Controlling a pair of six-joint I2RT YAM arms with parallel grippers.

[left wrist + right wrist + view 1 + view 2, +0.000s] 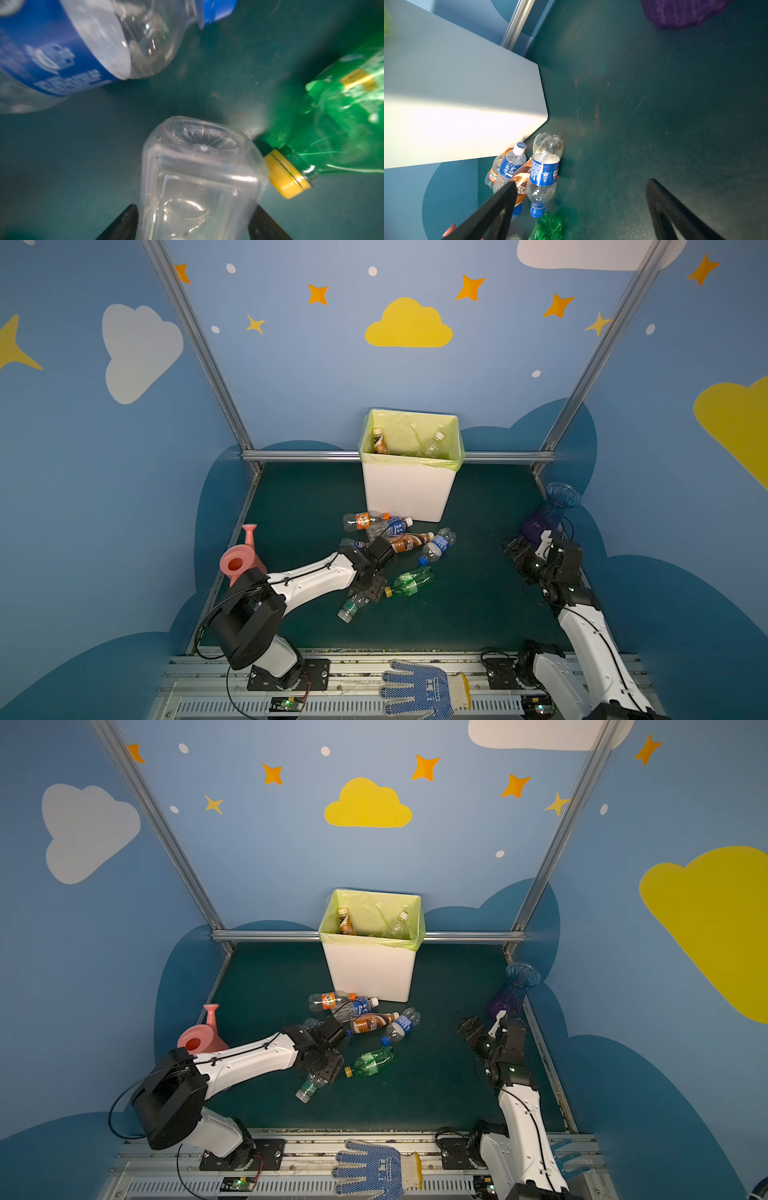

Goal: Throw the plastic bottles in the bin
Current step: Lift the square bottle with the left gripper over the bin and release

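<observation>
Plastic bottles [401, 541] lie clustered at the centre of a dark green mat [478, 614], inside a booth of blue cloud-painted walls [291, 364]. At 6 o'clock, nearest, a dotted blue glove [417, 691] rests on the metal rail [353, 668]. Towards 8 o'clock the left gripper [194, 208] is low over the mat, jaws part open either side of a clear bottle [197, 176]; whether they press it cannot be told. A green bottle [411, 581] lies just beside. At 3 o'clock the right gripper [581, 182] hangs wide open and empty, open mat before it. A pink watering can [239, 560] marks the 9 o'clock edge, a purple vase [548, 514] the 2 o'clock edge. At 12 o'clock the bin [409, 497] stands, two bottles inside.
</observation>
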